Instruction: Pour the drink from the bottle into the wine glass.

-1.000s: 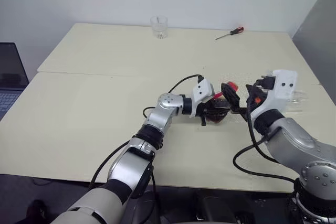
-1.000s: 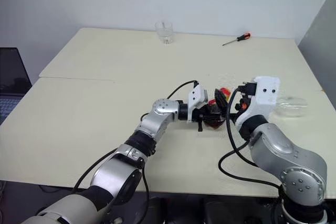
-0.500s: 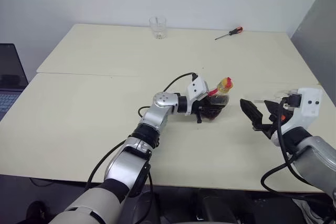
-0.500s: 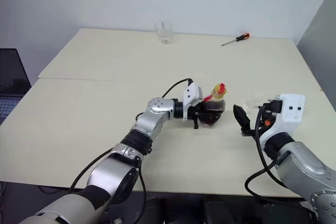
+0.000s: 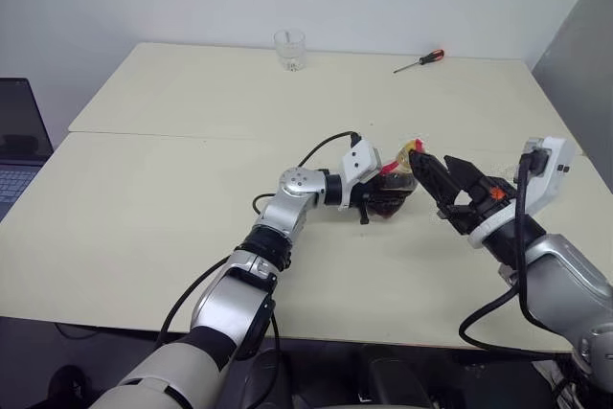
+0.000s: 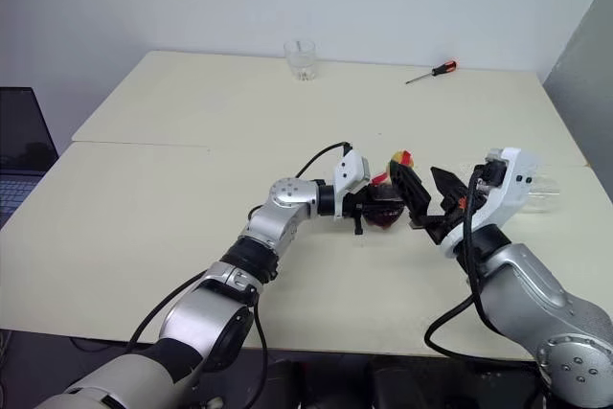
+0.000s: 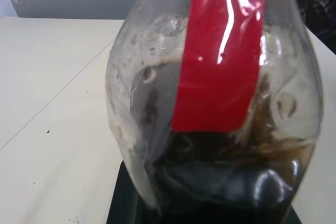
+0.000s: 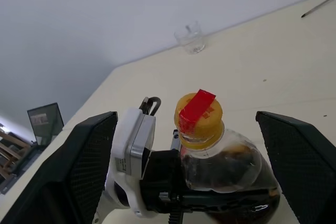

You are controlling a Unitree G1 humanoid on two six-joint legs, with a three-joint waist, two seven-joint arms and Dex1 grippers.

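Bottle [image 8: 218, 161] (drink [image 8: 231, 182] low inside, capped) clamped by left gripper [image 5: 378, 200]; right gripper [image 5: 452, 189], jaws apart, at 3 o'clock.

The head's two eye views look forward and down from above the near edge of the cream table [image 5: 144, 217], taking in its whole top to the far wall; the right eye sits slightly aside. The left wrist camera is pressed close against the bottle [image 7: 215, 103], facing across the table. The right wrist camera faces the same bottle's yellow cap from just beside it, tilted upward toward the far tumbler [image 8: 191, 38]
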